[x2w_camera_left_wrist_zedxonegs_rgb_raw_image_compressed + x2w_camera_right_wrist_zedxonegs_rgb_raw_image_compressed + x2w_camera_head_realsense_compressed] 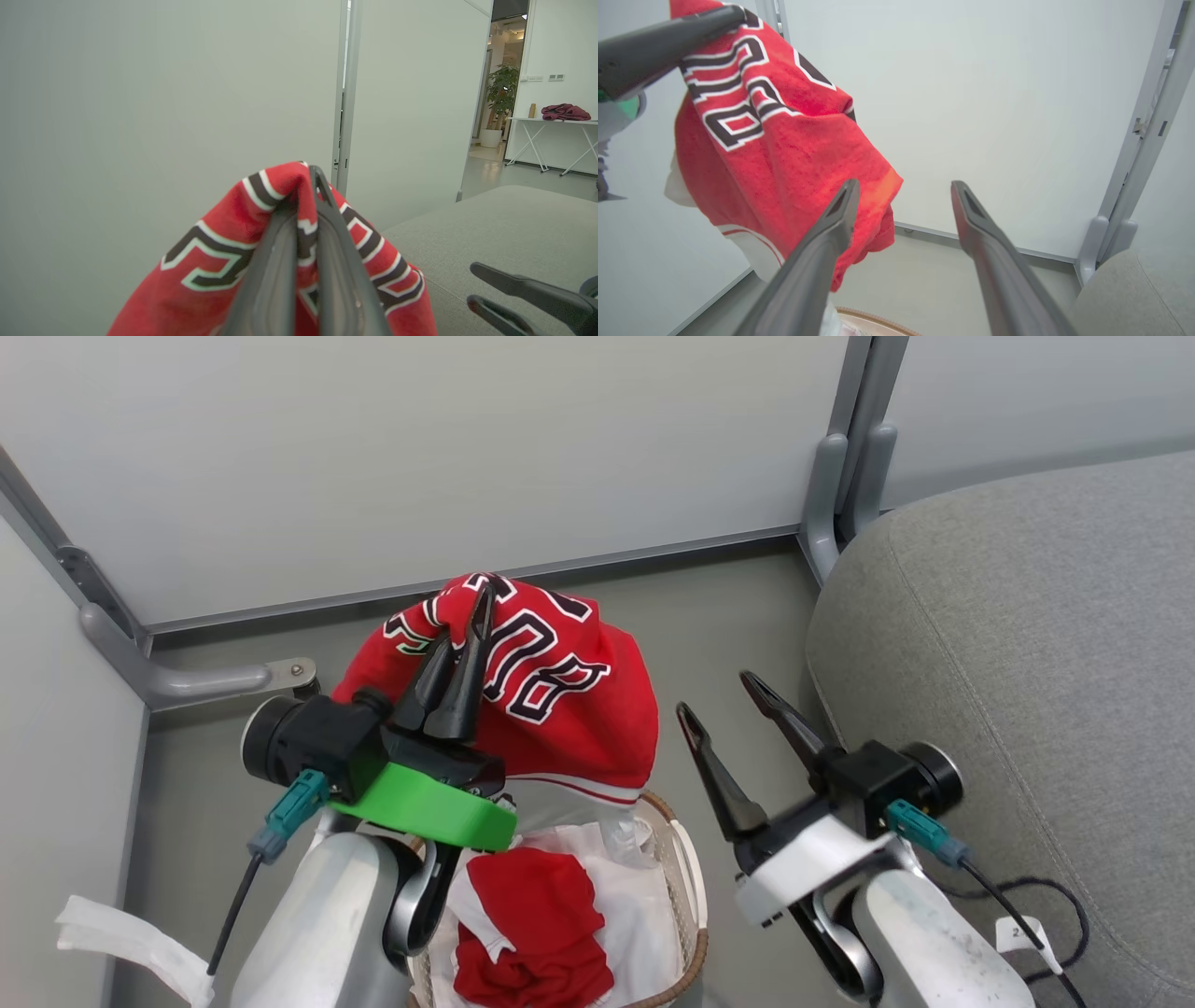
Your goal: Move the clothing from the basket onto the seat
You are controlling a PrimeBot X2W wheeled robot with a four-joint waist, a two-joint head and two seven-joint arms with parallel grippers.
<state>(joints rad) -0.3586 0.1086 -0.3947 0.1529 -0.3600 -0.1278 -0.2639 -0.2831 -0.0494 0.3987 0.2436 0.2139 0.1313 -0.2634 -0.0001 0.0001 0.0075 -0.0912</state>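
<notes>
Left tool (467,613) clamped on red black-lettered cloth jersey (569,709). Right tool (718,694) wide apart, empty. Cream plastic basket (689,896) partly hidden by left arm (317,915).

We count two grippers: the left gripper (467,616) and the right gripper (719,694). We count two red garments: one lettered jersey (560,709) and one crumpled red garment (537,924). We count one laundry basket (686,887), one white liner (644,915) and one grey seat cushion (1027,663). In the left wrist view, we count one potted plant (502,88), one white table (551,122) and one dark red cloth bundle (564,112).
</notes>
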